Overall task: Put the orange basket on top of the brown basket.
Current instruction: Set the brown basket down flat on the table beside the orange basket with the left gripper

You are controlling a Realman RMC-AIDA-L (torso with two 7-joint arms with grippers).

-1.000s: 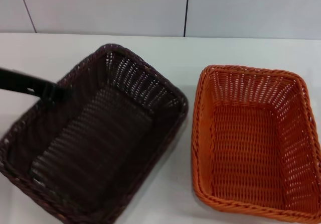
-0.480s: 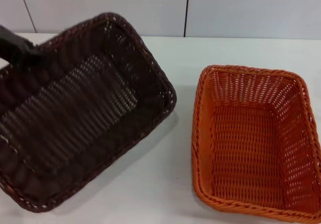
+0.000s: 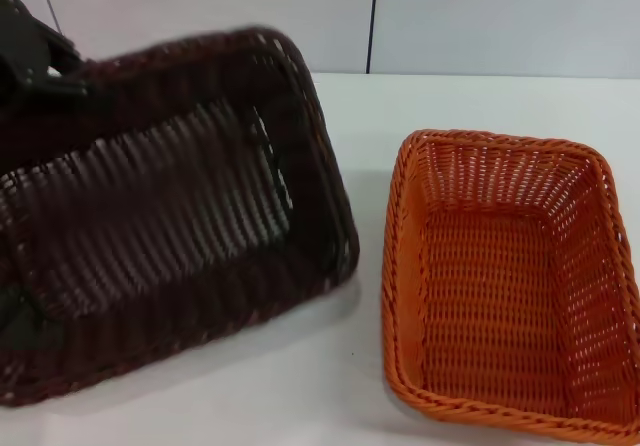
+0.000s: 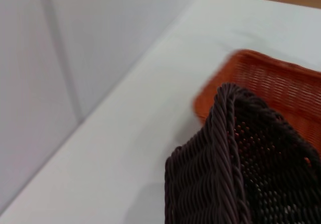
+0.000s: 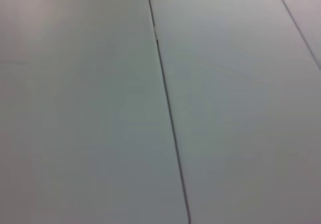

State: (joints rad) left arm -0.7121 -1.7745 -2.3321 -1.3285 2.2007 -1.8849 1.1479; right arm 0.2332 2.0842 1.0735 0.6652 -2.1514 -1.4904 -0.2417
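The brown basket [image 3: 170,216] hangs above the table on the left, tilted, with its far rim raised and its open inside facing the head camera. My left gripper [image 3: 40,61] is a dark shape at the basket's far left rim, shut on that rim. The left wrist view shows the brown basket's braided rim [image 4: 228,148] close up. Beyond it lies the orange basket [image 4: 271,78]. The orange basket [image 3: 510,276] sits flat and empty on the table at the right, a small gap away from the brown one. My right gripper shows in no view.
The white table [image 3: 300,396] runs back to a pale panelled wall [image 3: 200,6] with a dark vertical seam. The right wrist view holds only wall panels [image 5: 225,108]. A bare strip of table separates the baskets.
The brown basket has come up off the table with my left gripper, rising and tilting steeply as it goes toward the upper left. The orange basket has not moved.
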